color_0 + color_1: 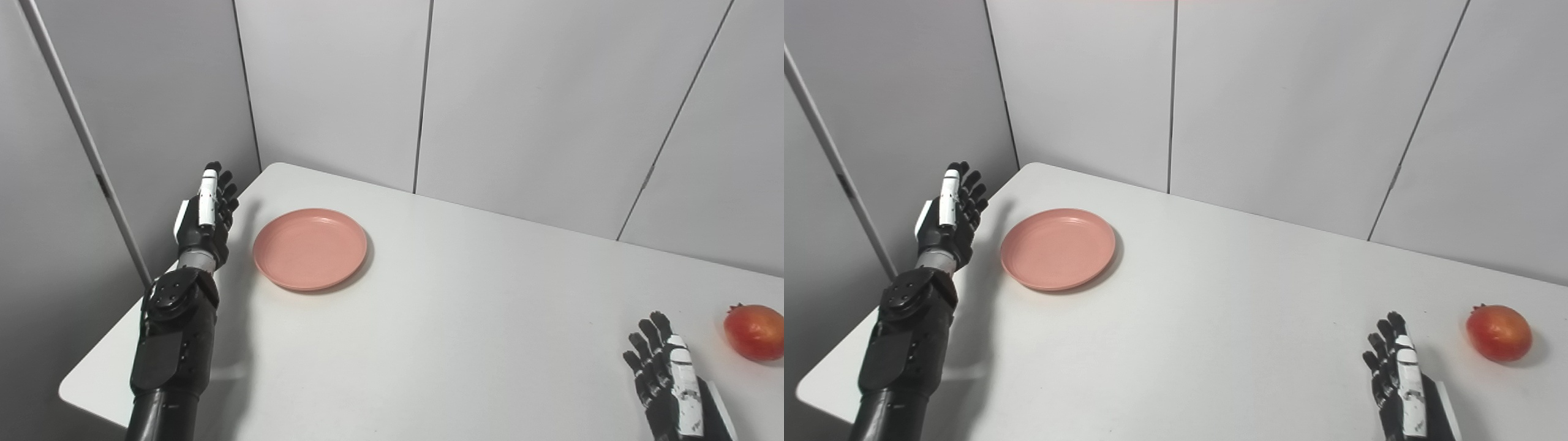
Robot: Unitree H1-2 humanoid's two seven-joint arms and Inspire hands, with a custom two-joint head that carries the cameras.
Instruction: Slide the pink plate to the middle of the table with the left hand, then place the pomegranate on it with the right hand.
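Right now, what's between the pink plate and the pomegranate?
Bare white table and the right hand lie between the pink plate and the pomegranate, in both eye views.

No readable text, labels or numbers

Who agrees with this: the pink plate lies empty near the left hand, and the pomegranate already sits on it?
Not right. The pink plate does lie empty near the left hand, but the pomegranate sits on the table beside the right hand, as the right eye view shows.
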